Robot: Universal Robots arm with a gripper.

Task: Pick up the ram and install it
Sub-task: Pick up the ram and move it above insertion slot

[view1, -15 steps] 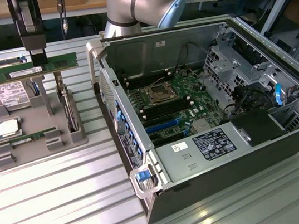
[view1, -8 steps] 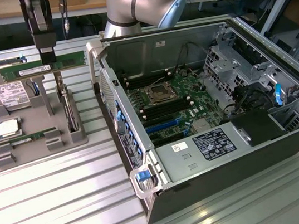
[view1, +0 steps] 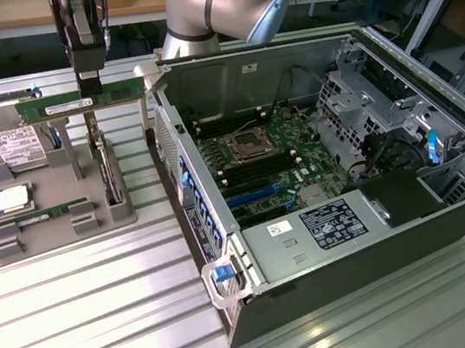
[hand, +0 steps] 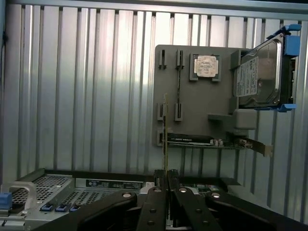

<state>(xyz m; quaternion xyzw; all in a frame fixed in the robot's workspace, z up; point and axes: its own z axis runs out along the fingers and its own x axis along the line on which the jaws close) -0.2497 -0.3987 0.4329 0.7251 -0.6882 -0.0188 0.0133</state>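
My gripper [view1: 90, 87] is shut on the ram [view1: 47, 107], a long green stick held level in the air above the grey parts holder [view1: 57, 231], at the exterior view's left. In the wrist view the ram [hand: 165, 134] shows edge-on as a thin strip rising from between the black fingers [hand: 155, 202]. A second, similar stick [view1: 42, 215] lies in a slot at the holder's front, also seen as a dark strip [hand: 179, 91]. The open computer case [view1: 450, 220] with its motherboard [view1: 253, 166] lies at the exterior view's right, apart from the gripper.
On the holder rest a silver hard drive [view1: 11, 146], a square CPU [view1: 12, 200] and an upright card [view1: 108, 171]. The case's raised side wall [view1: 183, 181] stands between the holder and the motherboard. A ribbed metal table [view1: 89, 327] carries everything.
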